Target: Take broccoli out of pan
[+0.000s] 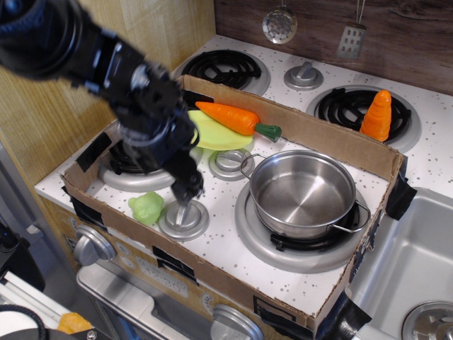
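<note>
The light-green broccoli [147,207] lies on the speckled stove top at the front left, beside a silver knob disc [182,220] and outside the pan. The shiny steel pan [303,193] stands empty on the right front burner. My black gripper [187,188] hangs just above and to the right of the broccoli, over the knob disc. It holds nothing, its jaws look parted, and it is apart from the broccoli.
A low cardboard wall [318,131] fences the work area. An orange carrot [233,118] lies on a yellow-green plate [209,133] at the back. A second orange toy [377,115] stands on the far right burner. A sink [410,262] is at the right.
</note>
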You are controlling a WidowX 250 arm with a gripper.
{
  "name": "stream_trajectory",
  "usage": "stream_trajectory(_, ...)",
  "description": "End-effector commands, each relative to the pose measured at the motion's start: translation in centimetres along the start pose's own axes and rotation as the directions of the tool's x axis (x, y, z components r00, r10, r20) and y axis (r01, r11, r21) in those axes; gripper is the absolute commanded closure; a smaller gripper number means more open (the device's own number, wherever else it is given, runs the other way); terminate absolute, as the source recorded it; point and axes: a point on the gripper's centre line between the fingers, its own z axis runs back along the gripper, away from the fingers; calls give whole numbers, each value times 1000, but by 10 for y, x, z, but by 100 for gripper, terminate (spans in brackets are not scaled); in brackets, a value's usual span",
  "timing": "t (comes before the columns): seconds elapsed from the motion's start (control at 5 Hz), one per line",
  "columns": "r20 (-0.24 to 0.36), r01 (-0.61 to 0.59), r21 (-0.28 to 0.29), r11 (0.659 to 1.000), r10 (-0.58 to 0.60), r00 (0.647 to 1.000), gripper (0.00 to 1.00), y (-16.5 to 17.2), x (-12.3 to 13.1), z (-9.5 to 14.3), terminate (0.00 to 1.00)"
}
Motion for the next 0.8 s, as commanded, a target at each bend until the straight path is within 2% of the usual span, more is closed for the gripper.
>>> stream_trajectory(0.0,-56,-42,62,997,45,997,0,-3,46,53,0)
stream_trajectory(0.2,-91,-119,48,992,123,988,0,-8,59,68,0)
stream_trajectory(0.4,-107,-235,-53,970,229,968,0,-24,76,76,0)
stream_trajectory(0.6,-107,-235,-53,970,229,968,0,-24,76,76,0)
